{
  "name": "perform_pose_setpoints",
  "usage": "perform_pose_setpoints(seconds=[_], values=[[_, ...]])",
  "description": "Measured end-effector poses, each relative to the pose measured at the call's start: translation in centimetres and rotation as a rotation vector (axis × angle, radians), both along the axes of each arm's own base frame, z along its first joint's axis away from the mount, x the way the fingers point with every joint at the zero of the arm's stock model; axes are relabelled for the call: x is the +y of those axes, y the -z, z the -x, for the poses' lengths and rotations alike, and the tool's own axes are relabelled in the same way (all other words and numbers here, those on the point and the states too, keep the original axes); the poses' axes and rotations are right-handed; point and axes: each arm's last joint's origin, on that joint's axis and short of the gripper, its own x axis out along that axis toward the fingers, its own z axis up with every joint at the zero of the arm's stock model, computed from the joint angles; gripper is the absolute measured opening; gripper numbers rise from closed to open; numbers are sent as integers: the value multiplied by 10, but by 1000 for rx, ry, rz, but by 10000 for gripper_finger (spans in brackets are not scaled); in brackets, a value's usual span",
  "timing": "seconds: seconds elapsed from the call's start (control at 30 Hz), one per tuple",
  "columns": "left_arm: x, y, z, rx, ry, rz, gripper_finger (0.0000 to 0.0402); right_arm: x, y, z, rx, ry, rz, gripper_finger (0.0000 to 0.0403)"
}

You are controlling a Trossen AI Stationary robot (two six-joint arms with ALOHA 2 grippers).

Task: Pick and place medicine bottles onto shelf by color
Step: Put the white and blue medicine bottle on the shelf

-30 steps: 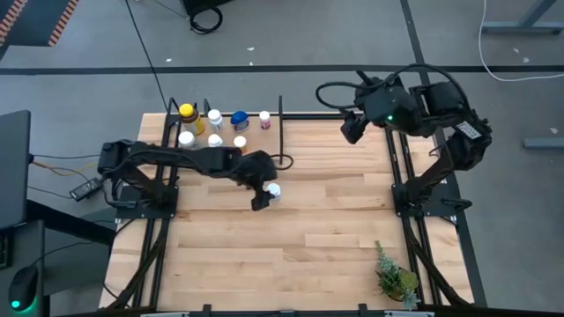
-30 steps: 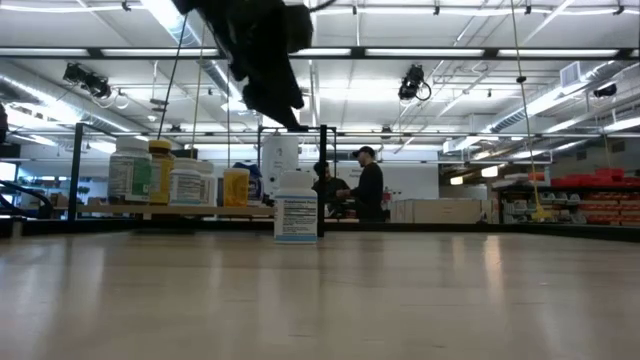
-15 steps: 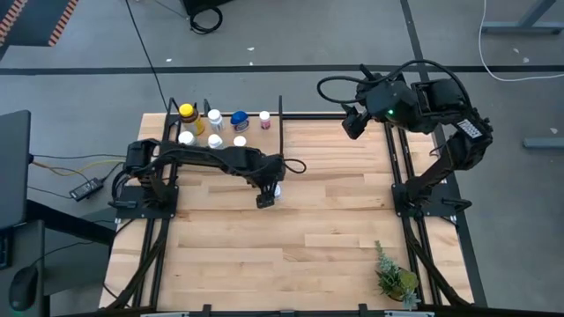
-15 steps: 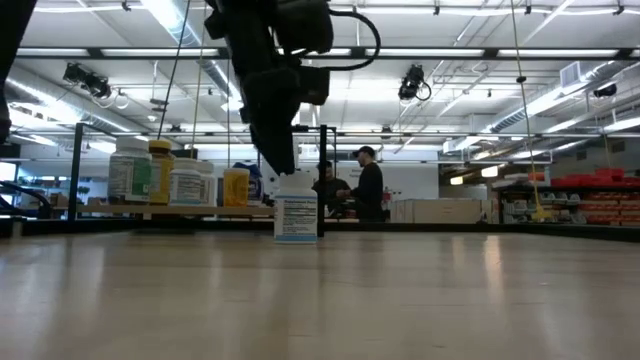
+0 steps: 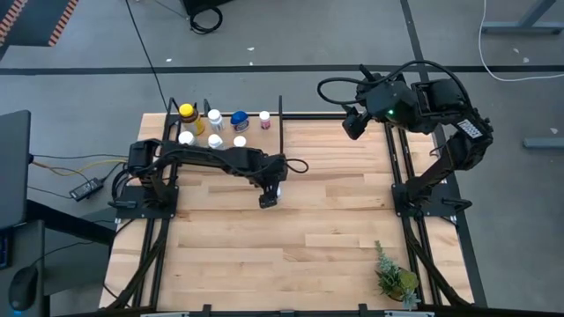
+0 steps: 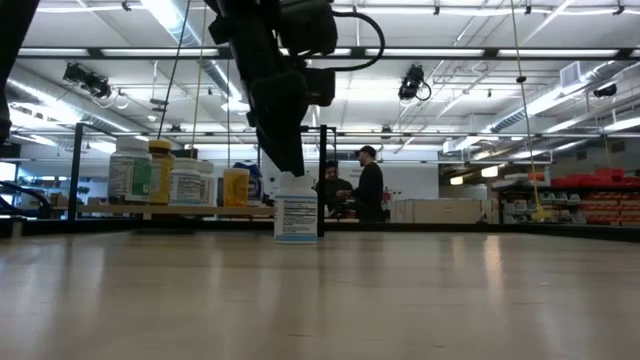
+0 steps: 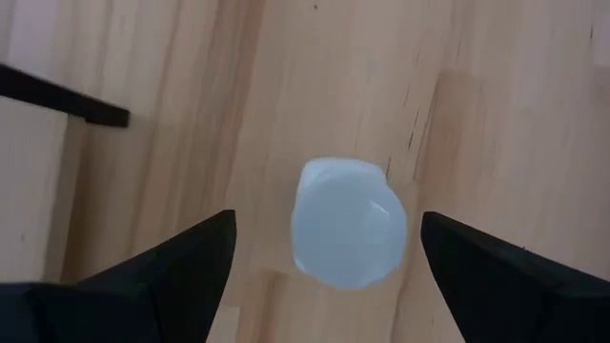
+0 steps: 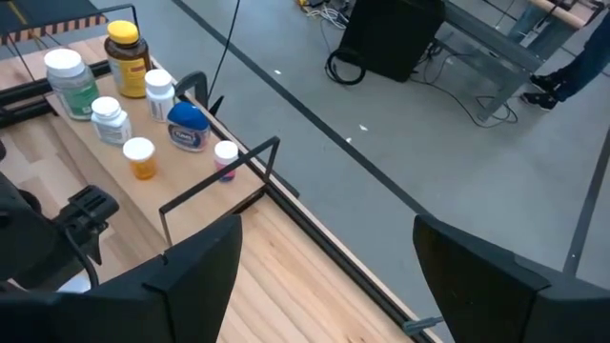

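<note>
High view: left gripper (image 5: pixel 269 199) directly above white bottle (image 5: pixel 274 188) on tabletop, clear of the shelf (image 5: pixel 280 123); right gripper (image 5: pixel 352 124) idle at far right edge.
Low view: bottle upright beneath gripper.
Left wrist view: fingers (image 7: pixel 176 262) spread, straddling cap, not touching.
Right wrist view: fingers (image 8: pixel 195 267) apart, holding nothing.

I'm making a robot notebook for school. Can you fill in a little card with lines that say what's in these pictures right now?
left gripper: open, right above the loose bottle, one finger on each side
loose bottle: white cap, upright on the table, outside the shelf
shelf: back left corner, seven bottles on it
shelf bottles: amber one, blue one, pink one, orange one, three white
right gripper: open, raised at the back right
plant: front right corner
</note>
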Motion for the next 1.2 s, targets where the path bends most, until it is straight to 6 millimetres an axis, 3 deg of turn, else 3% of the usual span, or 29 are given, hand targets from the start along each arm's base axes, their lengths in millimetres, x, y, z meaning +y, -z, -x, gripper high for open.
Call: perform_pose_setpoints(seconds=[0.23,0.57,0.93,1.2], values=[[0,10,-4,19,-4,3,329,0,0,0,-2,1,-2,316],[0,10,-5,14,-4,4,279,0,0,0,-5,4,-4,316],[0,10,-5,3,-11,5,180,0,0,0,-4,3,-3,316],[2,7,-1,21,-39,18,178,0,0,0,-1,1,-1,316]])
